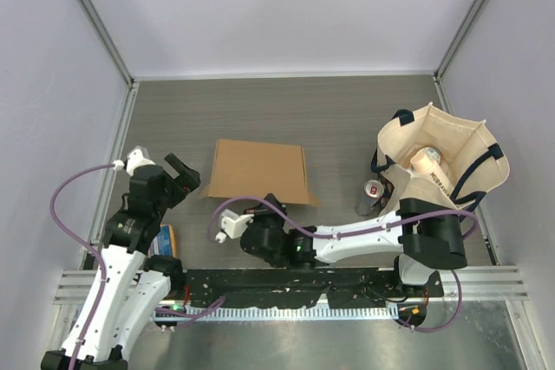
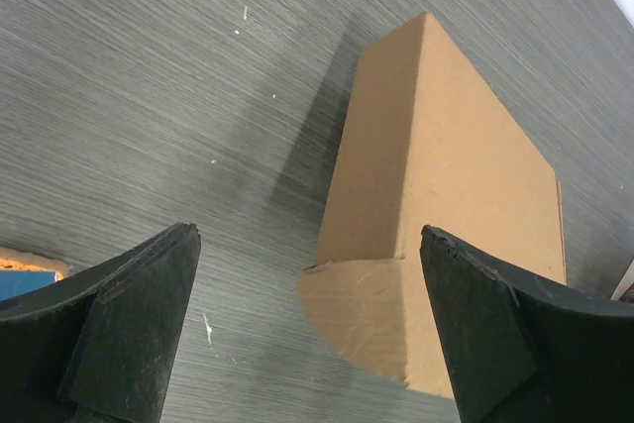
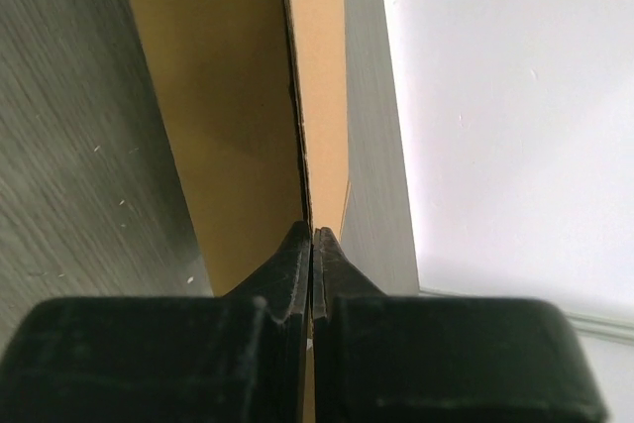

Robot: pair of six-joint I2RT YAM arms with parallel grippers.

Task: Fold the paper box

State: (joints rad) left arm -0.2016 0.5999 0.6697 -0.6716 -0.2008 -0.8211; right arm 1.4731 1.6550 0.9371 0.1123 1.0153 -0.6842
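Paper box (image 1: 258,171) lay closed and flat in the middle of the bench (image 1: 347,119). Right jaws were pressed together at its near edge and seemed to pinch a thin cardboard flap. Left jaws stood spread wide just beside its left side, holding nothing. To fold well, the right arm should guide this flap slowly along its crease while the left arm steadies the box.

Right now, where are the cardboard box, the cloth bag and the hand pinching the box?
paper box (image 1: 260,171): overhead view, flat top panel.
cloth tote bag (image 1: 434,123): overhead view, cream fabric wall.
right hand (image 3: 313,235): right wrist view, closed fingertips.
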